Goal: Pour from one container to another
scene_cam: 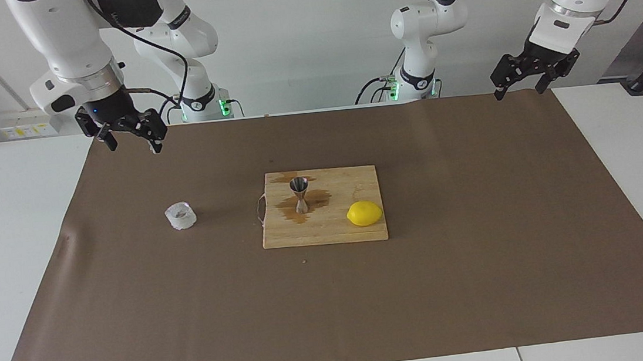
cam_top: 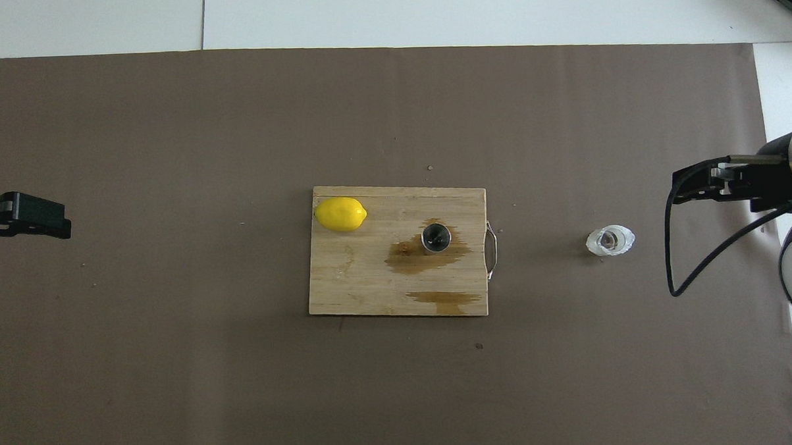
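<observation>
The whitish crinkled cup (scene_cam: 181,216) stands on the brown paper toward the right arm's end, beside the board; it also shows in the overhead view (cam_top: 610,241). The steel jigger (scene_cam: 300,194) stands upright on the wooden cutting board (scene_cam: 326,234), in a wet brown stain; from overhead its round mouth shows (cam_top: 436,238). My right gripper (scene_cam: 132,142) hangs open and empty in the air over the paper's edge by the robots, apart from the cup; it also shows in the overhead view (cam_top: 679,191). My left gripper (scene_cam: 518,91) waits open and empty at the left arm's end (cam_top: 60,224).
A yellow lemon (scene_cam: 364,213) lies on the board's corner toward the left arm's end (cam_top: 340,214). A second wet stain marks the board's edge nearest the robots (cam_top: 446,298). The board has a metal handle (cam_top: 493,249) on the side facing the cup.
</observation>
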Available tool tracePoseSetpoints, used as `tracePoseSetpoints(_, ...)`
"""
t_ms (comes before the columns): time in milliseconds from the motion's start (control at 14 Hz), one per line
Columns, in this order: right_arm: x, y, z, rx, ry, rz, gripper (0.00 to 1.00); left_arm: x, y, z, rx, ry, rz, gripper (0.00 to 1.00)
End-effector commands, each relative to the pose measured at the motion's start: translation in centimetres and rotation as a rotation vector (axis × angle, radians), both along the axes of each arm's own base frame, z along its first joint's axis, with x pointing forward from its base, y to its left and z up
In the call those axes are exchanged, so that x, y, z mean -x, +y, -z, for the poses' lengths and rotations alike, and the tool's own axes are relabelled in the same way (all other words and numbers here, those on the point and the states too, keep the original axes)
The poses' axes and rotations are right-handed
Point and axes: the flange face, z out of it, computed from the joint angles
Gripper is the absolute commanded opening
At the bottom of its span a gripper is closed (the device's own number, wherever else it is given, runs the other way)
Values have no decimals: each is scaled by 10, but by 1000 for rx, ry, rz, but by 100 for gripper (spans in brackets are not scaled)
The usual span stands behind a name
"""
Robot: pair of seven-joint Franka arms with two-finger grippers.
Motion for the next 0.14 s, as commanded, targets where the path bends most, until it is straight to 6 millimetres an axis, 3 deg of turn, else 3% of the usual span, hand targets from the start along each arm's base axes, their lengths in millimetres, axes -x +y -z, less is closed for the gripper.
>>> tracePoseSetpoints(0, 8, -3, -1, -22, -14, -19, 100, 9, 3, 0, -14, -2, 1, 100)
tracePoseSetpoints(72, 8, -3, -1, -22, -14, -17, 100, 9, 2, -1, -14, -3, 1, 100)
